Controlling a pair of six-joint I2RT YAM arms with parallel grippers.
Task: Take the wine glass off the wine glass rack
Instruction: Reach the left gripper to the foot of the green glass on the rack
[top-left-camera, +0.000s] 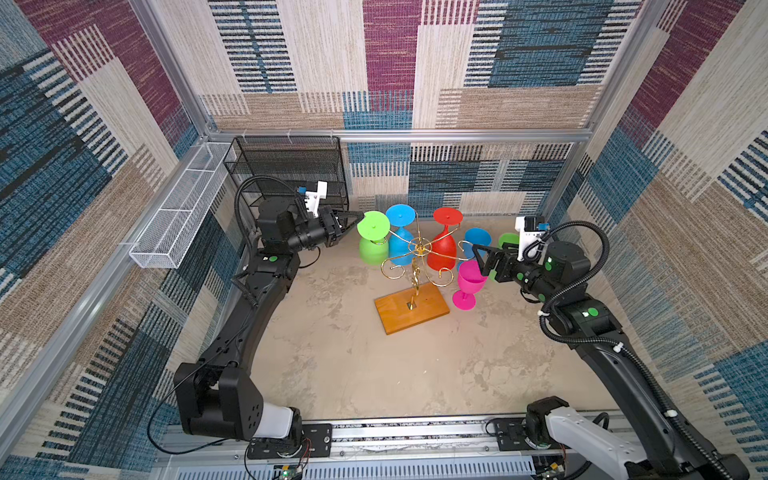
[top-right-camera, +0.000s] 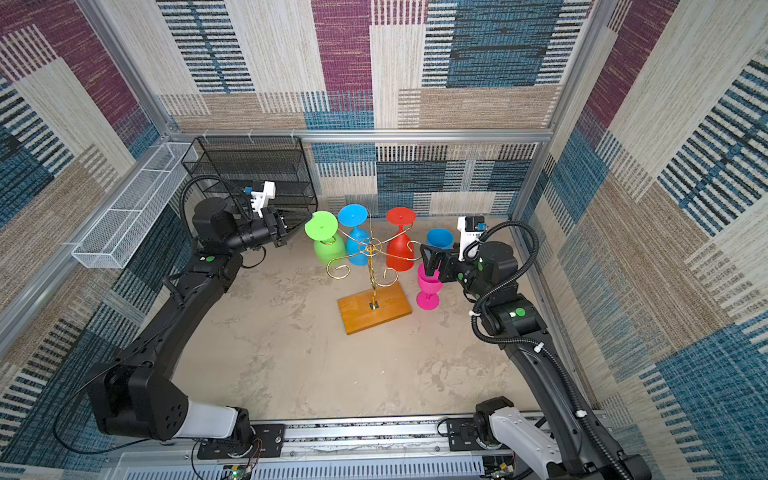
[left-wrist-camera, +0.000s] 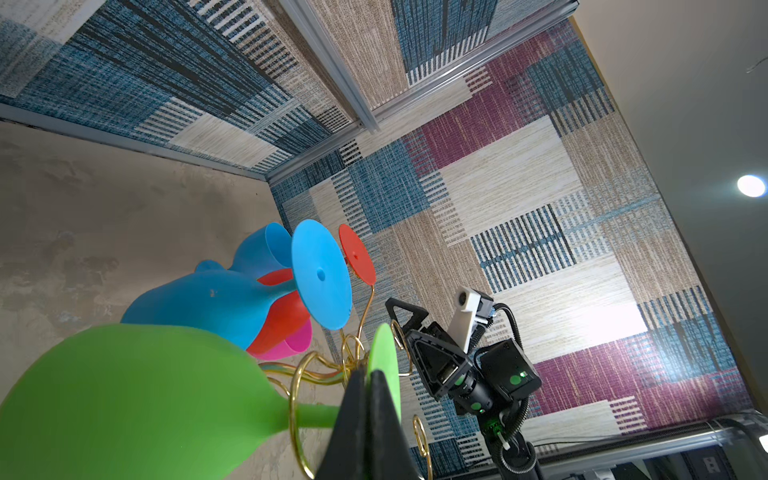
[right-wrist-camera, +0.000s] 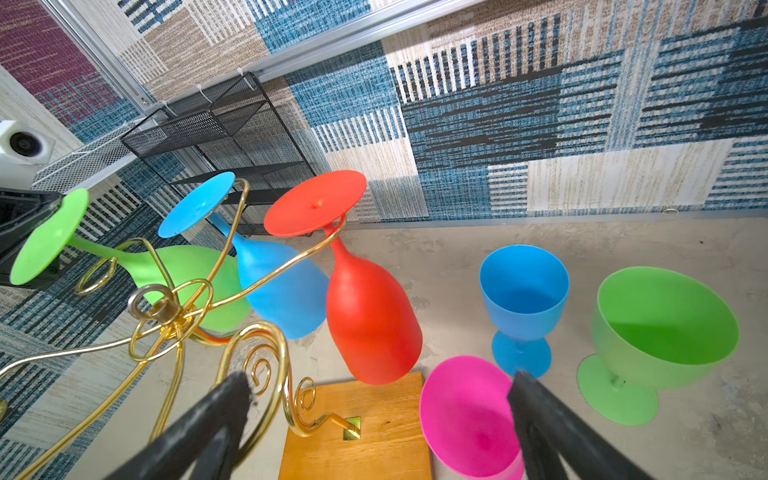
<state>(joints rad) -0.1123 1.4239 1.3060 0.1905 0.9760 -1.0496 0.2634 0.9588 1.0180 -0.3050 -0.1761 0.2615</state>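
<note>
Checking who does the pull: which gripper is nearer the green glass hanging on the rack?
Left. The left gripper is shut on the foot of the hanging green glass; the right gripper hangs open across the rack, near the pink glass.

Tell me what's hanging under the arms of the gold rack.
Three glasses hang upside down: the green glass, blue glass and red glass. The left gripper pinches the green glass's foot. Their insides face down, unseen.

We see a black mesh shelf unit (top-left-camera: 286, 166) standing in the far left corner of the table (top-left-camera: 332, 365). Just beside it, a long white wire basket (top-left-camera: 174, 216) hangs along the left wall. Patchwork woven panels (top-left-camera: 390, 54) in blue, beige and maroon line every wall, held in an aluminium frame (top-left-camera: 415, 135).
</note>
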